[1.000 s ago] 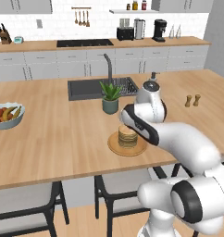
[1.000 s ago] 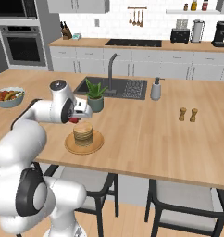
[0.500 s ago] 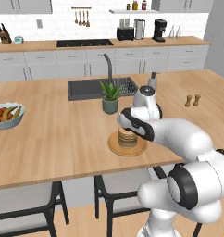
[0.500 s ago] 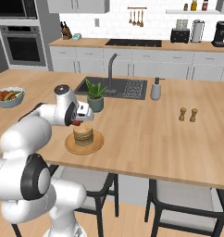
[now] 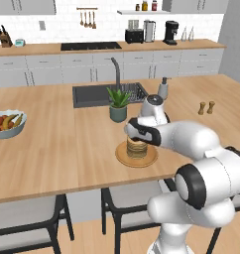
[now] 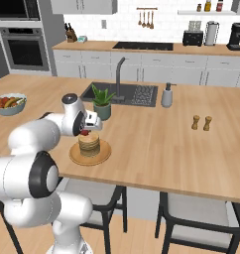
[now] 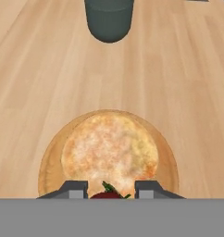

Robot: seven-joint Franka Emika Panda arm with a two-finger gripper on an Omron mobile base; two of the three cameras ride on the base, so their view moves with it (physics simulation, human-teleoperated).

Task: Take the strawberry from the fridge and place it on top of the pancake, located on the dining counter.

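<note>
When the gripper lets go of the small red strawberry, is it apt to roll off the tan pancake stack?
Probably not far: the tan pancake stack has a broad, flat top. The small red strawberry, held between the fingertips, looks rounded, so it might wobble. The wide wooden plate would likely catch it.

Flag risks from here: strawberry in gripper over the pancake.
1. The strawberry sits roughly over the pancake's middle; released here, it may roll onto the wooden plate.
2. The gripper hovers low; descending further could shove the stack.
3. The potted plant stands close behind.
</note>
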